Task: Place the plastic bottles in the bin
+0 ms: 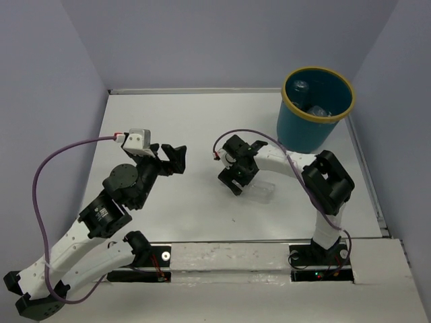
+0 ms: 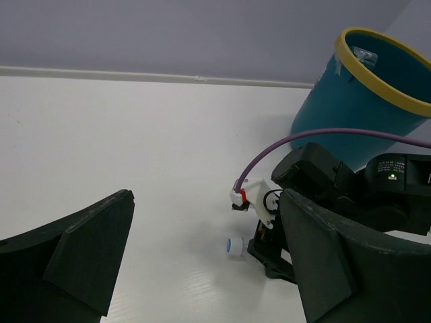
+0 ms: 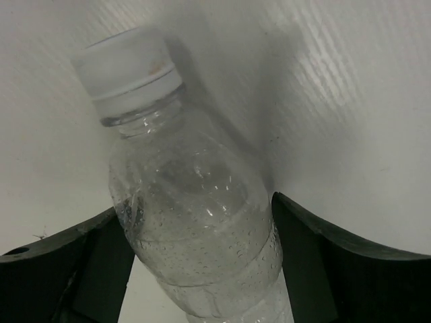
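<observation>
Right end effector closes on a clear, droplet-fogged bottle with a white cap, lying on the white worktop near the teal bin; left end effector gapes wide. Lavender walls.

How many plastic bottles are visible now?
3. One bottle lies on the table between the fingers of the right gripper; two are inside the bin. Others may be hidden there.

From above, the right hand covers the capped end of the clear bottle. The wrist view cuts the bottle's bottom off at the lower edge. Two bottles are visible inside the bin at upper right.
</observation>
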`<state>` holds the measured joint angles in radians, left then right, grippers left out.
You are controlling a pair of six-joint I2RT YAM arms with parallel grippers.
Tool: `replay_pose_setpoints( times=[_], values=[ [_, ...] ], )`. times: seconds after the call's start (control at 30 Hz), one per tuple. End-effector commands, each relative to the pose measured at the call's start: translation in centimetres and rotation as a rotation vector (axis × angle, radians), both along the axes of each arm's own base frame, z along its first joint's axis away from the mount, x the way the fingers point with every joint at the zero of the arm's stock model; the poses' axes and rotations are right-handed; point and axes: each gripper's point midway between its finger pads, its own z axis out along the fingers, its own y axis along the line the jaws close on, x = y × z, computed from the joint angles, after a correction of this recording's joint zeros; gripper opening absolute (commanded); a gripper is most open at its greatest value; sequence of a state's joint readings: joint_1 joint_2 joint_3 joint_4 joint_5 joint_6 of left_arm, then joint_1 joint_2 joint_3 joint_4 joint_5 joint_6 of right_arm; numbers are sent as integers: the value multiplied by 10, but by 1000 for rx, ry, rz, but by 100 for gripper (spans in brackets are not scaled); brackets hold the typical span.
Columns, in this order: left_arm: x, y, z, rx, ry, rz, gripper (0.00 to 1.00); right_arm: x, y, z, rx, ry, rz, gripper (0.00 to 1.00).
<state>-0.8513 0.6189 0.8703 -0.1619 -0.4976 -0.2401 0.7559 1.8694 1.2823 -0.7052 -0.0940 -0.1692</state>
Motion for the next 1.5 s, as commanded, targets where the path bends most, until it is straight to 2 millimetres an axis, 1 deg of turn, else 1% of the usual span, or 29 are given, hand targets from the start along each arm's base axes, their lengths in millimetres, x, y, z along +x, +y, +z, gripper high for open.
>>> replay_pose_setpoints(
  times=[0.0, 0.03, 0.07, 0.1, 0.17, 0.2, 0.27, 0.3, 0.33, 0.37, 0.4, 0.43, 0.47, 0.5, 0.53, 0.6, 0.63, 0.7, 0.73, 0.8, 0.87, 0.93, 1.0, 1.17, 1.23, 1.27, 1.3, 1.4, 1.47],
  values=[
    [-3, -1, 11, -40, -36, -14, 99, 45, 38, 60, 143, -214, -44, 76],
    [-4, -5, 10, -41, -35, -39, 99, 54, 42, 87, 190, -283, -66, 72],
    [-4, -7, 11, -42, -35, -50, 99, 62, 42, 105, 212, -337, -85, 59],
    [-5, -10, 10, -38, -31, -62, 99, 69, 43, 125, 236, -391, -107, 52],
    [-5, -14, 9, -36, -29, -80, 99, 91, 42, 176, 288, -544, -174, 42],
    [-6, -16, 9, -36, -29, -91, 99, 97, 39, 215, 343, -627, -212, 40],
    [-7, -17, 10, -38, -29, -99, 99, 115, 25, 264, 412, -748, -307, 40],
    [-8, -17, 10, -42, -31, -105, 99, 126, 6, 310, 471, -871, -393, 40],
    [-8, -18, 11, -45, -34, -110, 99, 123, 3, 321, 490, -886, -397, 40],
    [-8, -19, 11, -43, -33, -116, 99, 138, -22, 354, 511, -1013, -491, 40],
    [-9, -22, 10, -40, -30, -129, 99, 143, -41, 376, 527, -1085, -549, 40],
    [-9, -24, 9, -37, -28, -136, 99, 144, -64, 415, 602, -1191, -624, 40],
    [-9, -24, 9, -35, -26, -139, 99, 148, -83, 431, 633, -1235, -672, 40],
    [-9, -25, 9, -32, -24, -142, 99, 158, -120, 444, 633, -1295, -756, 40],
    [-9, -25, 8, -32, -22, -142, 99, 156, -140, 467, 702, -1353, -812, 40],
    [-10, -24, 9, -35, -26, -142, 99, 159, -175, 481, 713, -1429, -897, 39],
    [-12, -24, 11, -42, -30, -146, 99, 162, -203, 492, 714, -1505, -949, 38],
    [-13, -23, 13, -50, -36, -151, 99, 168, -225, 490, 684, -1553, -997, 38],
    [-13, -24, 13, -50, -36, -157, 99, 173, -245, 485, 652, -1584, -1041, 38],
    [-14, -25, 13, -49, -37, -160, 99, 189, -266, 462, 612, -1561, -1127, 38],
    [-14, -25, 13, -47, -37, -160, 99, 201, -286, 442, 691, -1504, -1210, 38],
    [-13, -25, 12, -45, -35, -160, 99, 214, -294, 412, 708, -1439, -1268, 39],
    [-13, -25, 12, -45, -34, -157, 99, 221, -300, 396, 805, -1369, -1325, 40],
    [-12, -25, 10, -38, -30, -153, 99, 227, -297, 359, 968, -1210, -1425, 41],
    [-11, -24, 10, -36, -30, -148, 99, 224, -295, 355, 1004, -1193, -1441, 54],
    [-11, -24, 10, -37, -29, -148, 99, 220, -292, 353, 1031, -1175, -1446, 67],
    [-11, -24, 10, -36, -30, -148, 99, 218, -291, 354, 1045, -1168, -1447, 73],
    [-11, -25, 9, -34, -28, -150, 99, 212, -284, 364, 1095, -1148, -1420, 87],
    [-11, -26, 8, -30, -24, -153, 99, 210, -281, 368, 1107, -1132, -1414, 88]
  ],
)
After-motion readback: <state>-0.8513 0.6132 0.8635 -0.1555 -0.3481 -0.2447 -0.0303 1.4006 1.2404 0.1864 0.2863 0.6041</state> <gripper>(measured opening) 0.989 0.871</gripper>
